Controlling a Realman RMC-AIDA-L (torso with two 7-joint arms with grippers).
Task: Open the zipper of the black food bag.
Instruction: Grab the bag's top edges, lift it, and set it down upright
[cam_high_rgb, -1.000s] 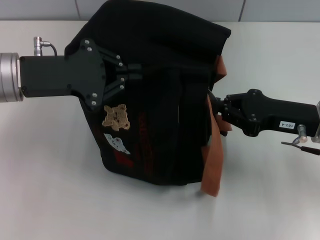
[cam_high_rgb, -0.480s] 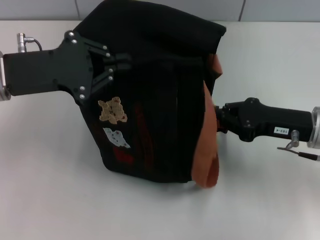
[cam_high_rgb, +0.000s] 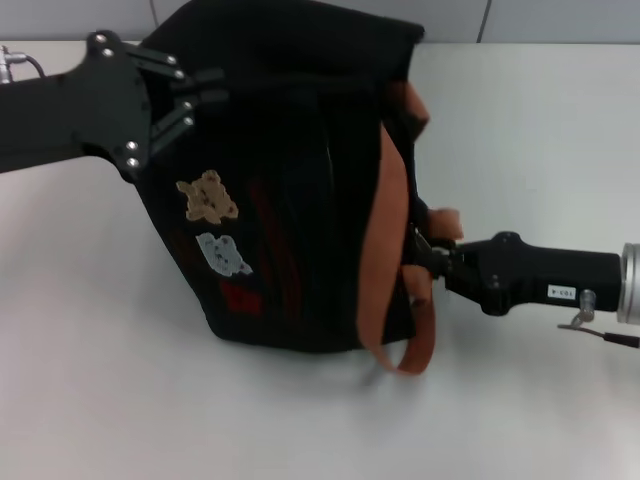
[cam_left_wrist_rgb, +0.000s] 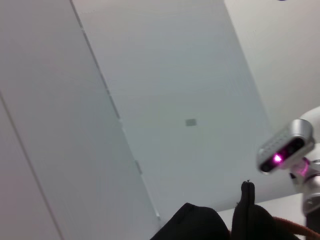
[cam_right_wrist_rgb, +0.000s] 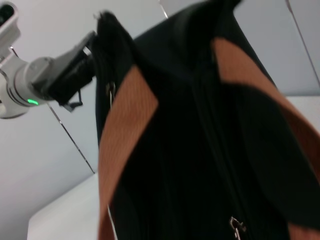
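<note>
The black food bag (cam_high_rgb: 300, 200) lies on its side on the white table, its bear patches (cam_high_rgb: 207, 197) and red mark facing me. My left gripper (cam_high_rgb: 196, 90) is at the bag's far left corner, shut on a fold of its fabric; the right wrist view shows that pinched corner (cam_right_wrist_rgb: 102, 30). My right gripper (cam_high_rgb: 422, 262) is pressed against the bag's right end, among the orange-brown straps (cam_high_rgb: 385, 240). The zipper (cam_right_wrist_rgb: 215, 135) runs down the bag's middle between the straps, and its silver pull tab (cam_right_wrist_rgb: 235, 226) shows in the right wrist view.
The white table (cam_high_rgb: 520, 130) stretches to the right and front of the bag. A grey panelled wall (cam_high_rgb: 560, 20) runs behind the table. One strap loop (cam_high_rgb: 415, 345) trails on the table by the right gripper.
The left gripper has moved left and farther back, dragging the bag's corner with it. The right gripper has shifted down toward the table. The strap now hangs in a loop in front of it.
</note>
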